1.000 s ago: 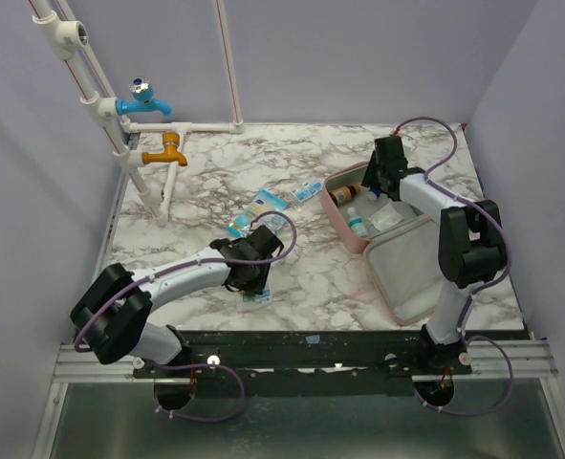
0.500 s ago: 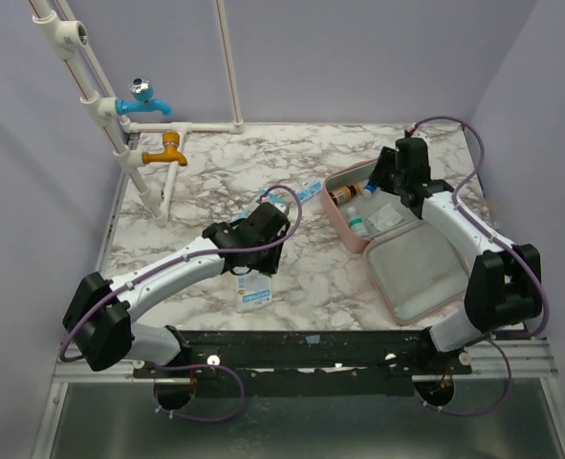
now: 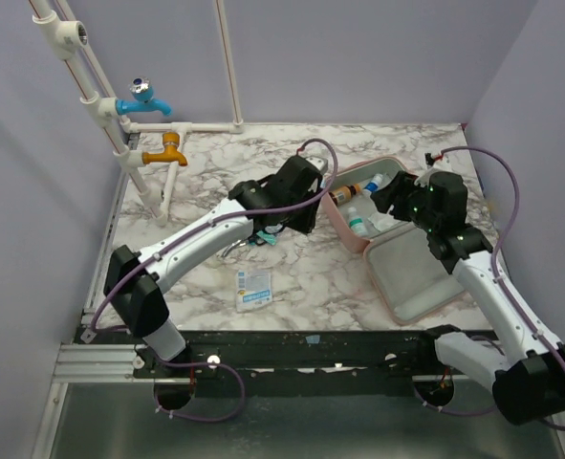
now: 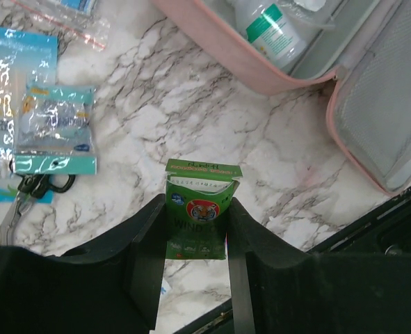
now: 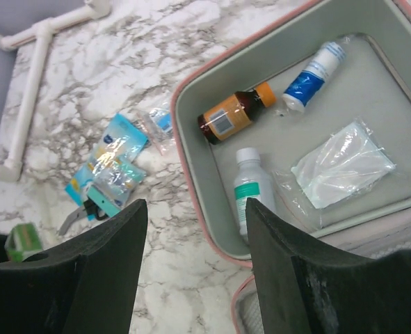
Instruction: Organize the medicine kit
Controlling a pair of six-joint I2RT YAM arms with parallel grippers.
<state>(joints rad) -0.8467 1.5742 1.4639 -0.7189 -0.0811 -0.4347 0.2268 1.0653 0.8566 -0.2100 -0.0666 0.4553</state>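
Note:
The medicine kit (image 3: 347, 236) lies open at the right of the marble table, its pink tray half (image 5: 183, 167) toward the back and its mesh lid half (image 3: 416, 273) toward me. Inside the tray lie an amber bottle (image 5: 231, 116), a white tube with a blue label (image 5: 313, 74), a white bottle with a green label (image 5: 252, 193) and a clear bag (image 5: 341, 163). My left gripper (image 4: 195, 240) is shut on a small green tiger box (image 4: 198, 219), held above the table just left of the kit's pink wall (image 4: 261, 66). My right gripper (image 5: 195, 236) hangs open over the kit's near left corner, holding nothing.
Blue-white sachets (image 4: 55, 129) and small scissors (image 4: 33, 191) lie on the table left of the kit, under the left arm. One more sachet (image 3: 253, 287) lies near the front edge. White pipes with a blue tap (image 3: 143, 98) and an orange tap (image 3: 167, 150) stand at the back left.
The left arm has risen from the near table and swung right toward the kit with the green box. The right arm has pulled back from the kit's far side, its jaws a little wider.

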